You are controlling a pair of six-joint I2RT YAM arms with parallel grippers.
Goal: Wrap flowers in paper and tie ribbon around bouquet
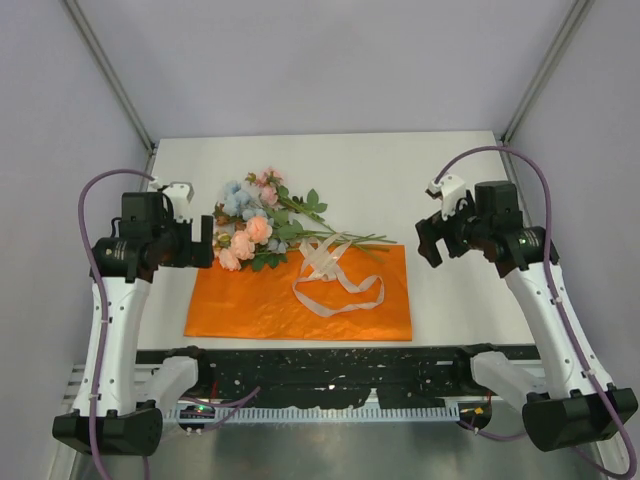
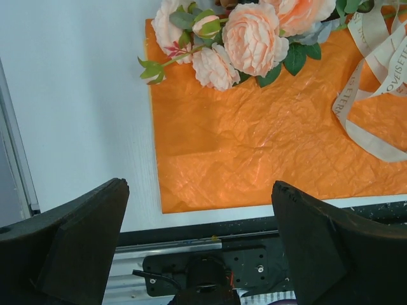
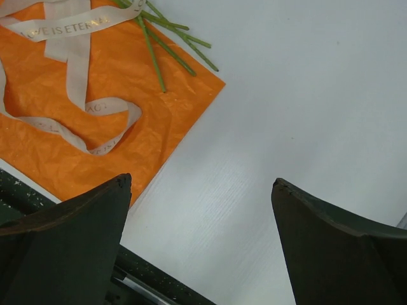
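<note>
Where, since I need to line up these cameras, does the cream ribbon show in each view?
Top external: ribbon loops at centre, on the right half of the orange paper.
Left wrist: ribbon at the upper right edge, cropped.
Right wrist: ribbon at upper left.
Shared landmark: the orange paper, under the ribbon in all three views.

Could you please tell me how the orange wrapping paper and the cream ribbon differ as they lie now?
The bright orange crinkly paper sheet is a wide rectangle; the cream-white satin ribbon is a narrow strip. The paper lies spread flat on the white table; the ribbon lies in loose loops on top of the paper. The paper is plain; the ribbon bears gold lettering. Both are thin, and neither is yet around the artificial flowers.
</note>
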